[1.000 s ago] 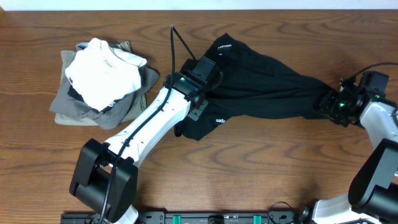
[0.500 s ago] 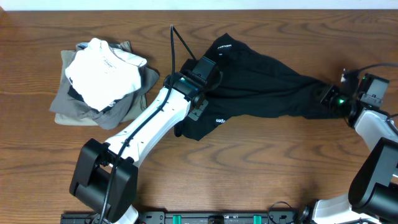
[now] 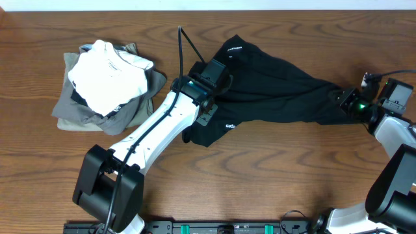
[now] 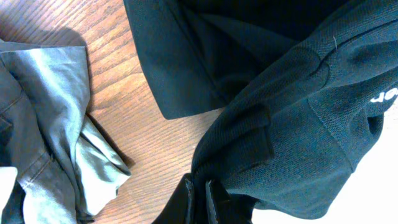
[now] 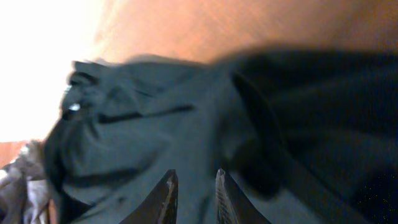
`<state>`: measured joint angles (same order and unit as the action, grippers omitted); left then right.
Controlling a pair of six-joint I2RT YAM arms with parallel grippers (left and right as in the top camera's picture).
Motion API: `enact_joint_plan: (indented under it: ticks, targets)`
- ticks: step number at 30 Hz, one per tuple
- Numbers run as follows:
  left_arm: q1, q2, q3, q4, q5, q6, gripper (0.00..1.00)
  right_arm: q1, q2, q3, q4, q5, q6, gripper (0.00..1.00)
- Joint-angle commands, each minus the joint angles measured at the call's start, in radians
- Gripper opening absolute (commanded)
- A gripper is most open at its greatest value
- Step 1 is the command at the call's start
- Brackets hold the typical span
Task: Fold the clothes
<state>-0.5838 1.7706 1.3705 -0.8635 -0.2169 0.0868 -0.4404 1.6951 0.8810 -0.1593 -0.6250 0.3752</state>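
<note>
Two robot arms work at a brown wooden table (image 3: pixel 260 188), seen from above. At the near left stands the base of the left arm (image 3: pixel 156 130), white with black joints, which reaches diagonally away toward the middle of the table. The right arm (image 3: pixel 396 130) comes in along the right edge.

Farther in, a black polo shirt (image 3: pixel 273 91) lies crumpled across the centre, stretched from the middle out to the right, where it narrows to a bunched end. Small white lettering (image 3: pixel 229 127) shows on its near left corner.

The left gripper (image 4: pixel 200 191) sits on the shirt's left part. Its wrist camera shows the fingers pressed tight together, pinching a gathered fold of black knit fabric, with bare wood just beside it.

The right gripper (image 5: pixel 191 185) meets the shirt's narrow right end. Its wrist view is blurred: the two fingertips stand slightly apart with dark cloth just beyond them, and I cannot tell whether any cloth is caught between them.

To the left of the shirt, apart from it, sits a pile of folded clothes: a white garment (image 3: pixel 107 75) on top of grey and olive garments (image 3: pixel 71 114).
</note>
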Motion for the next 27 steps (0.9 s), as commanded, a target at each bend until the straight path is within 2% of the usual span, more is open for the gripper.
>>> enact_joint_plan:
  ticks: [1,3,5,7,15,18,21,25,27]
  targets:
    - [0.005,-0.021,0.016,-0.003,-0.016,0.016,0.06,-0.003,-0.001,0.006,-0.069,0.043,-0.033,0.22]
    - [0.005,-0.021,0.016,-0.005,-0.016,0.015,0.06,-0.003,-0.001,0.005,-0.131,0.049,-0.090,0.25]
    - [0.005,-0.021,0.016,-0.004,-0.016,0.013,0.06,-0.003,0.000,0.003,-0.165,0.059,-0.148,0.34]
    - [0.005,-0.021,0.016,-0.002,-0.016,0.013,0.07,-0.003,0.000,-0.001,-0.171,0.089,-0.164,0.37]
    - [0.005,-0.021,0.016,0.004,-0.016,0.013,0.07,0.015,0.014,-0.005,-0.085,0.106,-0.161,0.37]
    - [0.005,-0.021,0.016,0.002,-0.016,0.013,0.07,0.034,0.032,-0.005,-0.062,0.131,-0.121,0.32]
    - [0.005,-0.021,0.016,0.002,-0.016,0.013,0.07,0.051,0.059,-0.005,-0.054,0.159,-0.095,0.23]
    - [0.005,-0.021,0.016,0.002,-0.016,0.013,0.07,0.053,0.068,-0.004,-0.031,0.152,-0.053,0.01]
    - [0.005,-0.021,0.016,0.001,-0.016,0.013,0.07,0.043,0.053,0.005,-0.031,0.114,-0.053,0.01]
